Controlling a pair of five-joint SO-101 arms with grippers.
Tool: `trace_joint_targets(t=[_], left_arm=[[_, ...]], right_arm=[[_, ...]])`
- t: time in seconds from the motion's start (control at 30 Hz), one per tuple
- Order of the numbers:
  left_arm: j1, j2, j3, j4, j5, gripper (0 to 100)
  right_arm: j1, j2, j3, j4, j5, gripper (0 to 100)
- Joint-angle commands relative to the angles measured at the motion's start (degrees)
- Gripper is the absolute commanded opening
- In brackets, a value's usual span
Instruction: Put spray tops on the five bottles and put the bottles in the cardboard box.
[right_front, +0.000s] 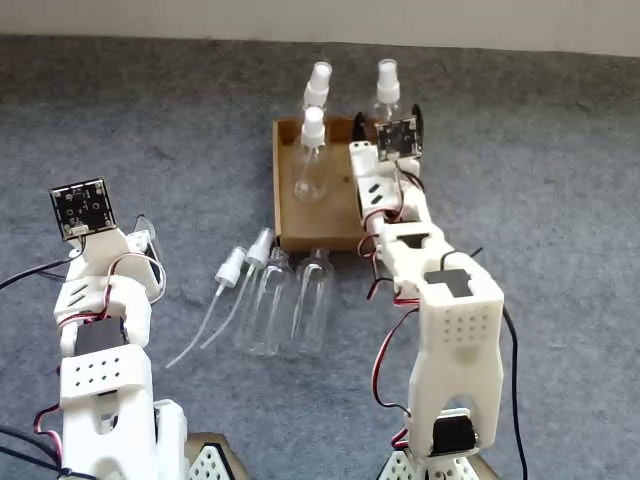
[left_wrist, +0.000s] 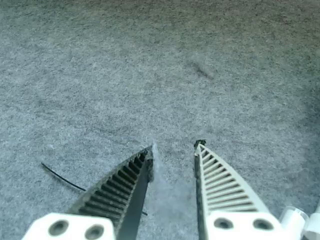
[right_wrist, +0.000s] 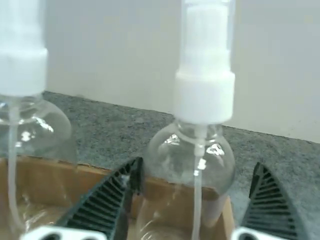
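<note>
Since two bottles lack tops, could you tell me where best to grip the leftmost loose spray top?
Take the spray top by its white head, probably from above, jaws across it: it lies flat on the carpet, and its dip tube looks too slender to hold.

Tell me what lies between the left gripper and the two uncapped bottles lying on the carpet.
The high view shows two loose spray tops lying side by side there.
</note>
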Motion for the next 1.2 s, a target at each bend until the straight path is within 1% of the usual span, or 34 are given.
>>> trace_joint_targets(t=[0.0, 0.57, 0.77, 0.97, 1.07, 1.17], left_arm=[[0.5, -0.1, -0.3, -1.1, 0.5, 14], [0.6, -0.1, -0.3, -1.1, 0.5, 14], [1.6, -0.1, -0.3, -1.1, 0.5, 14], [1.6, -0.1, -0.3, -1.1, 0.5, 14], [1.6, -0.1, -0.3, -1.1, 0.5, 14], [1.6, -0.1, -0.3, -1.1, 0.5, 14]], right_arm=[[-0.2, -5.2, -3.8, 3.9, 0.6, 27.7], [-0.2, -11.9, -3.8, 5.8, 0.6, 27.8], [-0.2, -18.3, -4.0, 13.0, 0.6, 27.8], [-0.1, -29.7, -4.4, 20.8, 0.6, 27.7], [-0.1, -35.6, -7.2, 28.4, 0.6, 27.7], [-0.1, -41.4, -10.8, 38.1, 0.4, 27.6]])
